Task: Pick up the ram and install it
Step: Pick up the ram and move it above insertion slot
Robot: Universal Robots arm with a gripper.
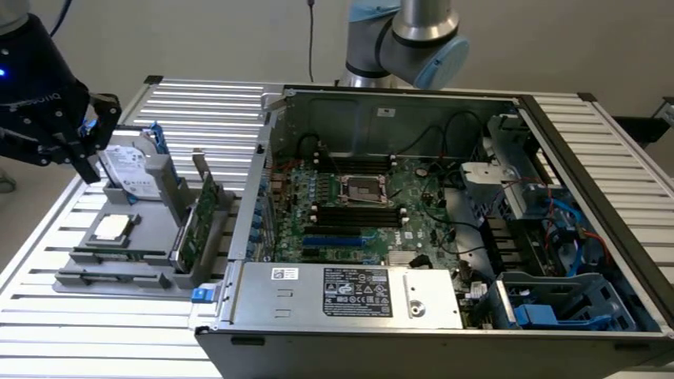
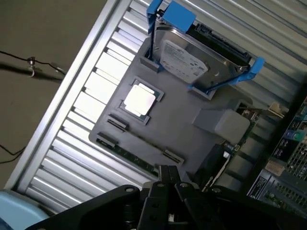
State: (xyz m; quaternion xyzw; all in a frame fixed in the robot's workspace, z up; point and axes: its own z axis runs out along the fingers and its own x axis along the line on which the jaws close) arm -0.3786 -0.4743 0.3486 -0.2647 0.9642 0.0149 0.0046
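Evidently unpicked, the ram (image 1: 121,253) sits slotted along the gray fixture's (image 1: 153,229) front edge, lower left, seemingly presented for grasping, while the gripper (image 1: 90,158) hovers upper left, its jaws shut on nothing.

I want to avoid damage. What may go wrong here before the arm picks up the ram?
The gripper hangs close to the hard drive, so it may knock it. The ram lies low in the gray holder near the processor; a skewed descent may hit either.
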